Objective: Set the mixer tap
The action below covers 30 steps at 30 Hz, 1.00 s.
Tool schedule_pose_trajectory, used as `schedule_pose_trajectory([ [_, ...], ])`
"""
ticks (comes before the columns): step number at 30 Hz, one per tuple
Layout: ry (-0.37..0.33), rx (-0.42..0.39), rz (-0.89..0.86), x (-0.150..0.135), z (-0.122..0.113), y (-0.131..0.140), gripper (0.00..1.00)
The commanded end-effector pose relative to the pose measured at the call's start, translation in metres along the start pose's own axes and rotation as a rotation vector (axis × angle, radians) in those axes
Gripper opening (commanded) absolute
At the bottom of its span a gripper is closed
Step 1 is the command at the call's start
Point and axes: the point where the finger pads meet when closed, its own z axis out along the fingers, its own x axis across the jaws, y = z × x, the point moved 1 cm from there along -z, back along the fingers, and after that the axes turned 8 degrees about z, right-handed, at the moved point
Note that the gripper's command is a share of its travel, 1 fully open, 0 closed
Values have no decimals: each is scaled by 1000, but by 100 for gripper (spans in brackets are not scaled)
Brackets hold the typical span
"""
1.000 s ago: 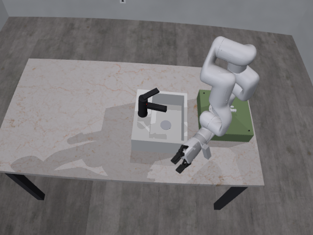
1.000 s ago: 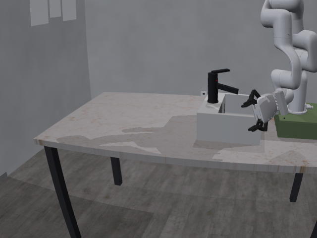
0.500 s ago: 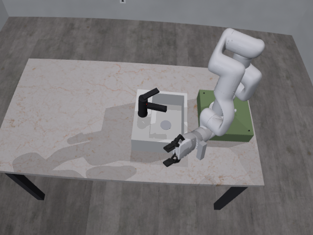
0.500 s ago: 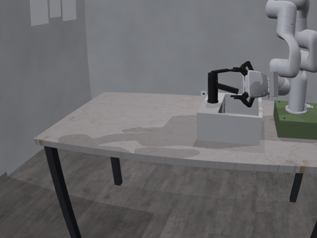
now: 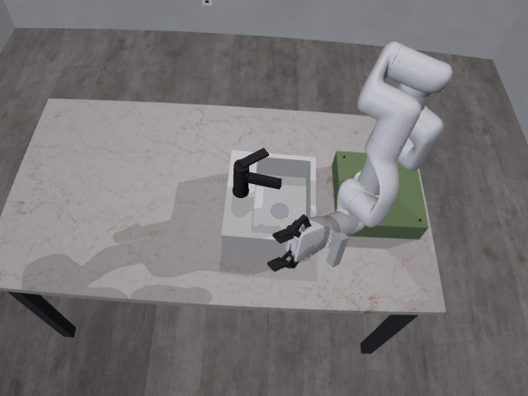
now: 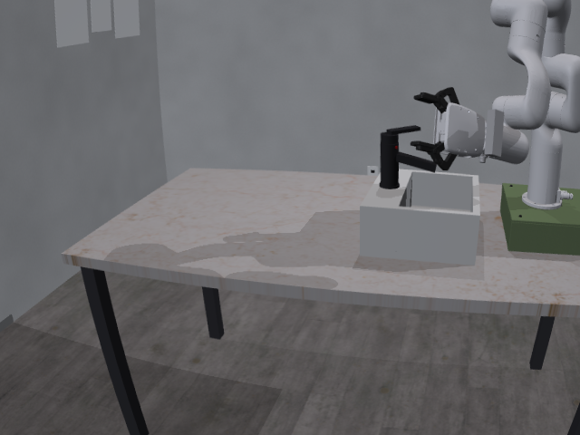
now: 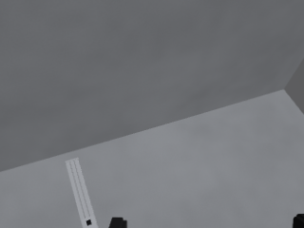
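Black lever (image 5: 254, 157) points to 2 o'clock; gripper (image 5: 285, 247), jaws spread wide and empty, sits at the sink's (image 5: 238, 238) 5 o'clock, presumably lining up its approach.

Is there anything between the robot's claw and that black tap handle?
No solid thing. In the top view, only the open sink basin and the tap's spout lie between the open gripper and the lever.
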Motion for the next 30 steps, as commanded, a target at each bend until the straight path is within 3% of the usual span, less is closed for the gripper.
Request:
schedule_pose_trajectory([
  [1, 15, -4, -2, 6, 3, -1, 100],
  [4, 15, -4, -2, 6, 3, -1, 100],
  [6, 125, -36, -4, 50, 18, -7, 100],
  [16, 125, -36, -4, 50, 18, -7, 100],
  [18, 238, -81, 4, 99, 29, -12, 100],
  [29, 238, -81, 4, 99, 29, -12, 100],
  [30, 294, -108, 11, 124, 33, -13, 100],
])
